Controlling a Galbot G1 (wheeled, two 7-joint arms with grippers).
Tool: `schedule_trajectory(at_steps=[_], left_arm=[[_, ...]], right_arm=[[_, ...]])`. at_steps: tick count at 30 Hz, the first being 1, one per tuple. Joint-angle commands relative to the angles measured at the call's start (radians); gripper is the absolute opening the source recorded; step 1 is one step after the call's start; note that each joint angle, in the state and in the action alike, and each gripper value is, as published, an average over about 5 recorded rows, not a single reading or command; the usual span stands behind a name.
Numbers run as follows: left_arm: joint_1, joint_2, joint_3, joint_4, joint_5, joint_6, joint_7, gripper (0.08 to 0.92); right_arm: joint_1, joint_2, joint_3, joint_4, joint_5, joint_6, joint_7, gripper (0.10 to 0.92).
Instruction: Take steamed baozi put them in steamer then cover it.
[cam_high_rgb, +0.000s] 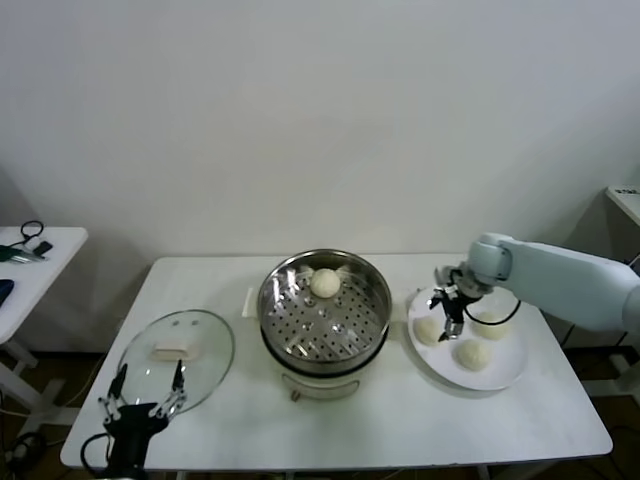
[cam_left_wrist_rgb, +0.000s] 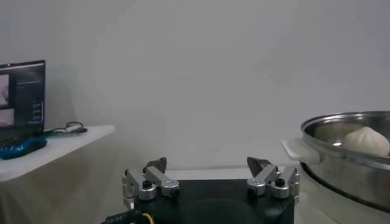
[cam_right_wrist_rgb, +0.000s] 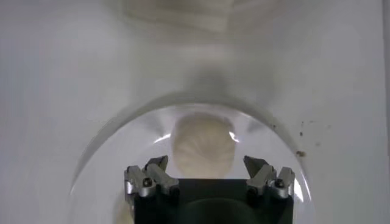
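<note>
Round shiny steel steamer (cam_high_rgb: 325, 315), perforated tray, is holding one smooth pale baozi (cam_high_rgb: 325, 283). Three more being kept on flat white plate (cam_high_rgb: 500, 372). Right gripper (cam_high_rgb: 449, 312) being held released above them. Left gripper (cam_high_rgb: 141, 391) released, idling beside glass cover (cam_high_rgb: 176, 348).

White table (cam_high_rgb: 380, 420) in the middle, flat white plate (cam_high_rgb: 500, 375) on its right side. Off to the left there's a second small white table (cam_high_rgb: 45, 262) with dark cables and a laptop screen (cam_left_wrist_rgb: 22, 92) lit up on it.
</note>
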Motion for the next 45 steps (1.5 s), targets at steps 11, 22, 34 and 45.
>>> schedule_trajectory(at_steps=[11, 22, 34, 45], left_arm=[[0.008, 0.004, 0.002, -0.001, 0.003, -0.009, -0.005, 0.823], [0.007, 0.004, 0.004, -0.001, 0.007, -0.010, -0.008, 0.823], [0.002, 0.012, 0.012, -0.001, 0.004, -0.003, -0.007, 0.823], [0.000, 0.012, 0.015, -0.002, 0.013, -0.008, -0.006, 0.823]], right_arm=[[-0.070, 0.013, 0.081, -0.023, -0.020, -0.040, 0.018, 0.726], [0.324, -0.022, -0.115, 0.095, 0.116, -0.001, -0.104, 0.662], [0.767, 0.137, -0.208, 0.335, 0.484, -0.069, -0.139, 0.662], [0.519, 0.444, -0.081, 0.325, 0.561, -0.219, 0.041, 0.661]])
